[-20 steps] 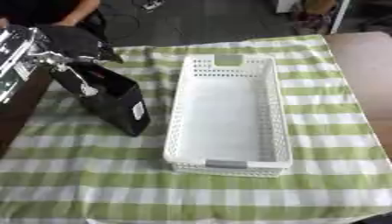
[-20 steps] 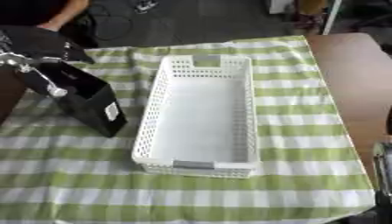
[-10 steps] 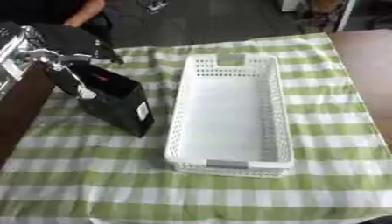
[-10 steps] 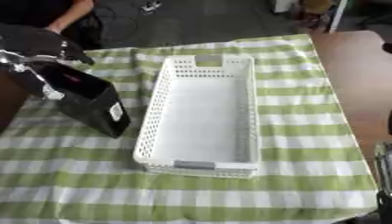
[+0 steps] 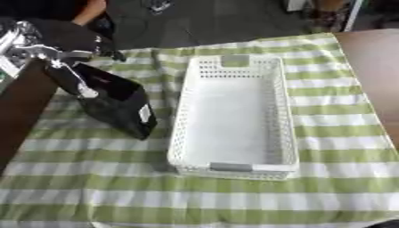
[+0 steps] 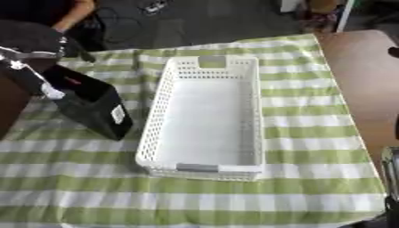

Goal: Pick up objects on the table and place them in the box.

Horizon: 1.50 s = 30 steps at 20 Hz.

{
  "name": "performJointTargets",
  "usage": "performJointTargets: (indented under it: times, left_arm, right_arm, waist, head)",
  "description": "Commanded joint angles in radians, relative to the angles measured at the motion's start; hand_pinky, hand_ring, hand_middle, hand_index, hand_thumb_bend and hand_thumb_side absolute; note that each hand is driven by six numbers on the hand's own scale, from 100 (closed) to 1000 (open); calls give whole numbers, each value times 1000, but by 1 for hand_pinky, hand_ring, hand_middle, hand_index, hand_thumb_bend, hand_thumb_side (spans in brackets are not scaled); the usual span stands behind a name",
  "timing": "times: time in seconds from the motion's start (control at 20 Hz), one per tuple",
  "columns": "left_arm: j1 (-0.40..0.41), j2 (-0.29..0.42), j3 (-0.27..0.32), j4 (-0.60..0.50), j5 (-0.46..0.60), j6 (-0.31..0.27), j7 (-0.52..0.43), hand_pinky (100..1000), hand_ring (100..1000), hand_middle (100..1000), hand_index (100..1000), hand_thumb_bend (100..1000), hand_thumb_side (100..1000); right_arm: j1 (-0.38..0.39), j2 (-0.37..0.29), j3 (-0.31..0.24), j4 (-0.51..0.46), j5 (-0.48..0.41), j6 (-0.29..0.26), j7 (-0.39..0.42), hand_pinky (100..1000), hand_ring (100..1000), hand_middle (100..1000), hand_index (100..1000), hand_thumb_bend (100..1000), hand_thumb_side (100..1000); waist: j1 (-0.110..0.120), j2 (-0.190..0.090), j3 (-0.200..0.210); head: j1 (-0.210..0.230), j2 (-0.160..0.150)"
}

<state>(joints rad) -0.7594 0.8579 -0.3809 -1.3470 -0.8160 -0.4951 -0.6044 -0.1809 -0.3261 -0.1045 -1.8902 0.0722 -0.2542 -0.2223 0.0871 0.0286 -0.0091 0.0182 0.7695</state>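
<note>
The worktop [image 5: 366, 80] is brown with a smooth finish, and most of it lies under a green-and-white checked cloth [image 5: 234, 196] that sits flat with only slight rippling near the front edge. At the centre of the cloth stands the box [image 5: 232, 167], a long white plastic basket with perforated walls, a solid floor and a grey tab at each short end; it is empty. Just beside its left wall, apart from it, is the one object to be moved: a black bag [image 5: 117, 104], boxy and soft-sided with a matt surface and a small white label on the face turned toward the box, tilted with its top leaning to the left. The left robot hand [image 5: 59, 42], black with silver parts, is at the bag's upper left corner with its fingers spread open, not yet closed on the bag; the exact contact is partly hidden by the hand itself. The right robot hand shows only as a dark sliver at the lower right corner of the right eye view, and its fingers cannot be made out. Judged from this, the step in hand is grasping the bag. Once it is held, the bag should be raised until its lower edge clears the basket wall, carried right over the open floor, and lowered with its long side in line with the basket. A soft bag may swing or sag from a corner hold, so a slow traverse is advisable.
</note>
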Motion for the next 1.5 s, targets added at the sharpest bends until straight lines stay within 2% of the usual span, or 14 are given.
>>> performJointTargets:
  times: [0.05,0.4,0.45,0.55,0.9,1.2,1.5]
  left_arm:
    - [-22,27,10,6,-15,-90,-89,850,884,829,983,1000,499]
    - [-34,9,-15,23,-69,-127,-108,863,905,859,1000,1000,535]
    - [-35,7,-16,22,-80,-133,-107,864,906,857,1000,1000,582]
    - [-35,5,-15,24,-104,-140,-100,864,905,857,1000,1000,594]
    - [-35,-3,-18,45,-137,-159,-80,865,904,856,1000,1000,586]
    - [-28,-1,-24,61,-132,-170,-80,865,902,853,1000,1000,587]
    - [-7,27,-35,42,-78,-170,-99,864,897,848,1000,1000,589]
  right_arm:
    - [-3,-24,-7,-10,-4,-2,1,745,814,845,954,100,731]
    - [-1,-25,-6,-9,-7,-3,3,745,814,845,955,100,730]
    - [0,-25,-6,-9,-8,-3,4,745,815,846,955,100,729]
    - [1,-26,-7,-8,-8,-3,4,745,815,846,955,100,728]
    - [0,-27,-7,-8,-10,-4,5,746,815,846,956,100,725]
    - [0,-29,-9,-7,-10,-4,5,746,815,846,956,100,725]
    - [1,-36,-8,-6,-9,-4,7,746,816,847,957,100,723]
  waist:
    - [-1,-10,-1]
    - [2,-11,-5]
    - [3,-10,-5]
    - [4,-10,-7]
    - [6,-9,-8]
    - [7,-9,-9]
    - [22,-9,-1]
  head:
    - [5,0]
    - [8,0]
    - [8,0]
    - [8,0]
    - [8,0]
    - [5,0]
    - [4,0]
